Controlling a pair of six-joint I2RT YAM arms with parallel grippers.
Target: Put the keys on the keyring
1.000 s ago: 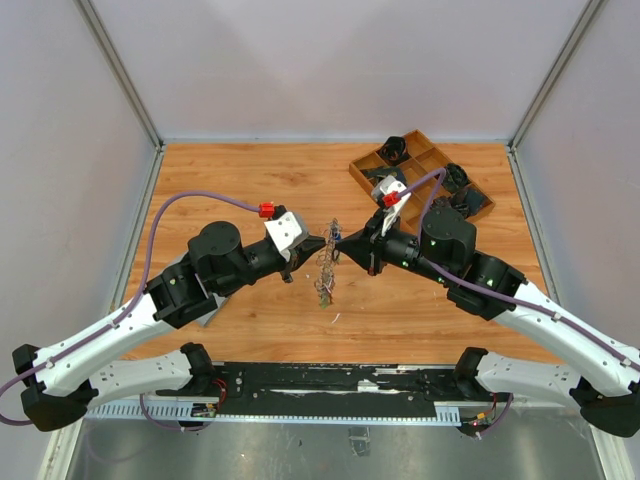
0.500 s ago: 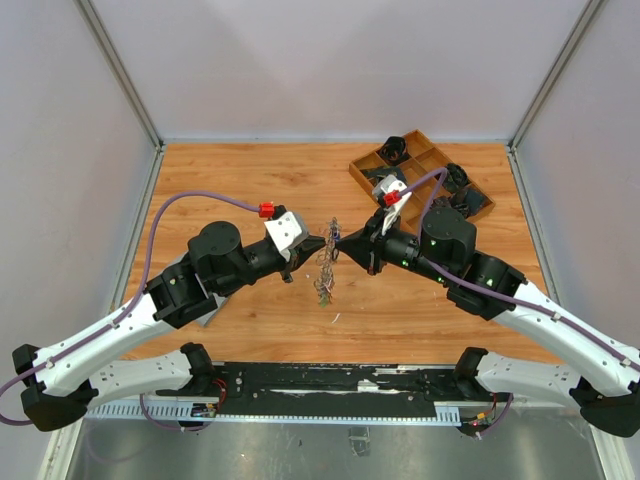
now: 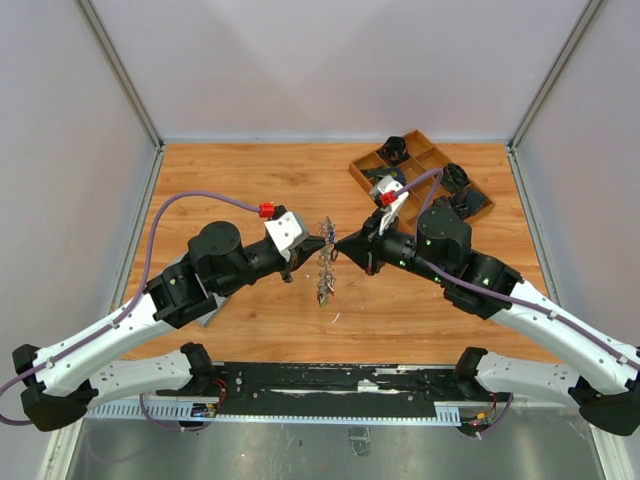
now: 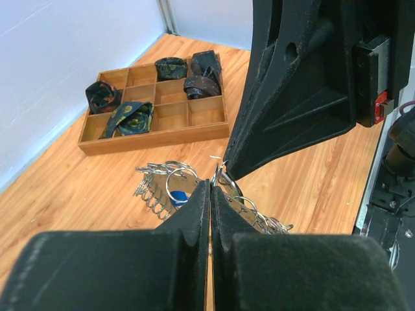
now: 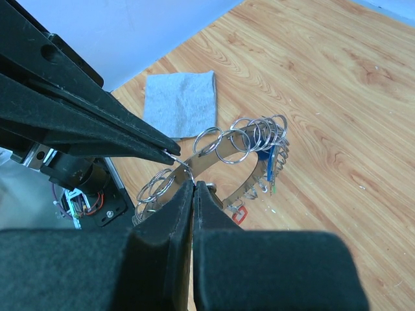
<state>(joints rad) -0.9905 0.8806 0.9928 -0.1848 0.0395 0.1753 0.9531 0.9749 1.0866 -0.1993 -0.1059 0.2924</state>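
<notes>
Now the right gripper (image 3: pixel 340 246) has edged slightly leftward since a second ago. The keyring (image 3: pixel 325 262) between the two arms looks taller and narrower from above. The left gripper (image 3: pixel 316 241) has not shifted. Both pairs of jaws are pressed together, each pinching the keyring's wire, tip nearly against tip over the middle of the desk (image 3: pixel 240 180). Its keys (image 5: pixel 268 162), one with a blue tag, dangle below. A wooden tray (image 3: pixel 420 160) sits at the far right, and a grey cloth (image 5: pixel 180 103) lies by the left arm.
</notes>
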